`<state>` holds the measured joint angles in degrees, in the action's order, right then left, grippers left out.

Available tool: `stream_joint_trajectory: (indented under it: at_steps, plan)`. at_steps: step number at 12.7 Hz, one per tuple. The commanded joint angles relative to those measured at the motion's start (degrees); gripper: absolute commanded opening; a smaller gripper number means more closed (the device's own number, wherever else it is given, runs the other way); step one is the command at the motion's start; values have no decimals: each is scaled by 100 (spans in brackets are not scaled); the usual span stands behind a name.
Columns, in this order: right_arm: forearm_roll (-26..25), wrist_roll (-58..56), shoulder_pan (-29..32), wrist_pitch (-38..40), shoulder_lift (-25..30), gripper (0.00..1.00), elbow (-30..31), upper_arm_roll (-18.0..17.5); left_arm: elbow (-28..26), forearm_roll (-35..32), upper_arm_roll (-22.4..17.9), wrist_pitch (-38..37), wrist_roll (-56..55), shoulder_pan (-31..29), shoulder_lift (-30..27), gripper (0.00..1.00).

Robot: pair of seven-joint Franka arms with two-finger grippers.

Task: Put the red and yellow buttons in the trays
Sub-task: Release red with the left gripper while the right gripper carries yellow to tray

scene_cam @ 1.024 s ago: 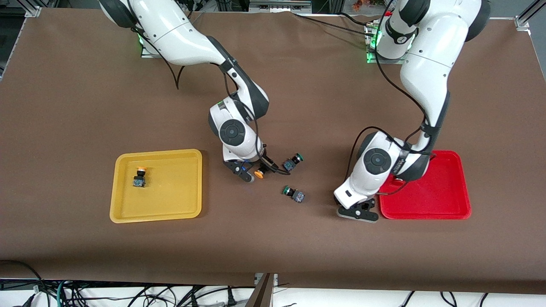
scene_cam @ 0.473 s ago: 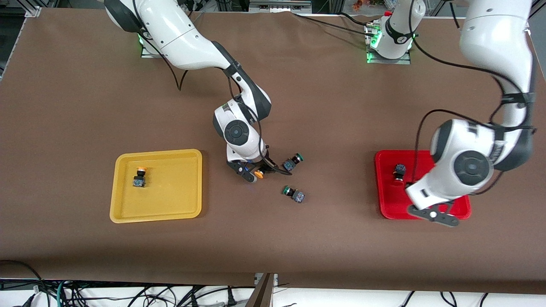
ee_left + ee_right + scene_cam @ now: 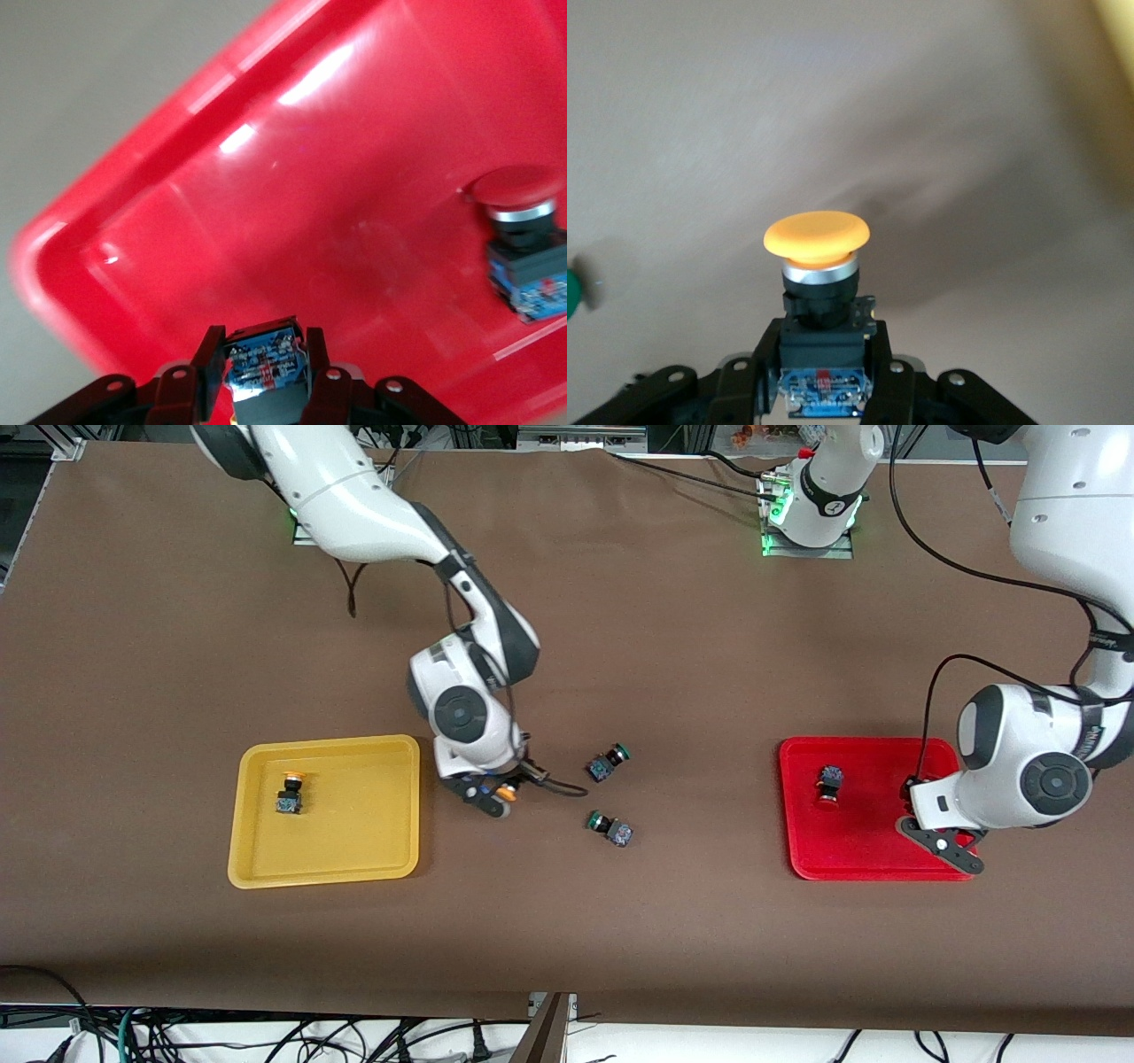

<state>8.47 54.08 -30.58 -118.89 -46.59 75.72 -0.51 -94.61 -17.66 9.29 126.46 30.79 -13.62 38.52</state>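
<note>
Swung since a second ago from the table beside the red tray [image 3: 877, 868] to a spot over that tray's corner toward the left arm's end: the left gripper [image 3: 946, 849], clamped throughout on a button body [image 3: 262, 359] with a blue label (cap hidden in the left wrist view). Closed within the same second, and shifted a little toward the yellow tray [image 3: 354, 864]: the right gripper [image 3: 493, 793], now pinching the yellow-capped button [image 3: 818, 266] by its black-and-grey body, cap pointing away from the wrist, over bare brown table [image 3: 567, 939] between the yellow tray and the two green ones.

In the red tray: one red-capped button [image 3: 828, 785] lying on its side, toward the end nearer the middle of the table; also seen in the left wrist view, well apart from the held body. In the yellow tray: one button with an orange-yellow cap [image 3: 290, 791], lying toward the right arm's end of the tray, clear of the rim.

On the open table, in no tray: two green-capped buttons, one [image 3: 608, 763] just beside the right gripper, the other [image 3: 611, 828] nearer the front camera. Unmoved across the second, both of them, as also the two buttons lying in the trays.
</note>
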Motion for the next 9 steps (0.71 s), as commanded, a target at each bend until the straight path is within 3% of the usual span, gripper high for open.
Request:
stream_joint_trajectory:
  at_steps: [1,2,5,9]
  plan:
    - [32,-1464,744,1040,466,9,144,-81,-269,-54,99,229,120,-71,-169,68]
    - [-3,-2027,990,1365,484,9,153,-29,-251,-54,108,212,120,-71,-195,100]
    - [-143,-3146,1528,1465,458,9,416,129,-146,-45,362,-102,76,-62,-747,100]
    - [-275,-3615,1740,1203,370,12,741,218,441,541,714,-2251,-370,-53,-1942,100]
